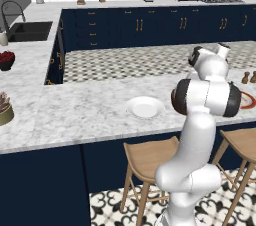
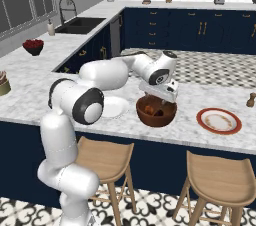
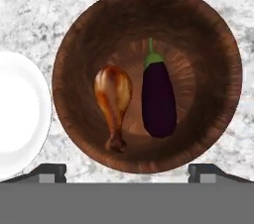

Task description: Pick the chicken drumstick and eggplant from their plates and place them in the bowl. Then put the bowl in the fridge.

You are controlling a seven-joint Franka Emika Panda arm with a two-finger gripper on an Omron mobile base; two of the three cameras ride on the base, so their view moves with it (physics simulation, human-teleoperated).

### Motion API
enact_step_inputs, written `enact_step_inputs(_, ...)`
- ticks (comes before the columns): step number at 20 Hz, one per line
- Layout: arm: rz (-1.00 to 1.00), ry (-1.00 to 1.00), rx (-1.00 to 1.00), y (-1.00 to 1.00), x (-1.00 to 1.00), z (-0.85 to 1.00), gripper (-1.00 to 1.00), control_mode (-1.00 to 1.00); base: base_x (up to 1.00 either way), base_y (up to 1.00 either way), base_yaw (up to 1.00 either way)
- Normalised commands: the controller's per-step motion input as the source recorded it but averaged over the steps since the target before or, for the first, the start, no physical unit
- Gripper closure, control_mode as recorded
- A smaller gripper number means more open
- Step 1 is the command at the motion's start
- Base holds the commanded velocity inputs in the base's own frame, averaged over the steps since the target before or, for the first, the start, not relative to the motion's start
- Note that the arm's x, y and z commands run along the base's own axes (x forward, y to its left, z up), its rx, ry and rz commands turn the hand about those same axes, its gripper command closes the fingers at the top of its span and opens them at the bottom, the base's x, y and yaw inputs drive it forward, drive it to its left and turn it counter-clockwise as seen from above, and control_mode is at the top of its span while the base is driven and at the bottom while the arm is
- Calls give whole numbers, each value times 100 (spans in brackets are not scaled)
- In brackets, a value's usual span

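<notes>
Bowl on desk: drumstick held at 9 o'clock, eggplant at 3 o'clock, side by side. Gripper above, fingers spread apart, empty. White plate adjacent.

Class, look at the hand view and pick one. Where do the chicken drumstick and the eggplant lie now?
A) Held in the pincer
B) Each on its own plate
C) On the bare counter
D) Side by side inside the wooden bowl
D: the chicken drumstick and the eggplant lie side by side in the bowl.
</notes>
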Motion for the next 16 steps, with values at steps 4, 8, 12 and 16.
enact_step_inputs(4,-76,9,2,-8,-46,16,-100,-100,0,0,0)
enact_step_inputs(8,-71,13,5,-13,-45,0,-100,-100,0,0,0)
enact_step_inputs(12,-36,9,29,-43,-40,0,-100,-100,0,0,0)
enact_step_inputs(16,-5,7,10,-17,14,-31,-100,-100,0,0,0)
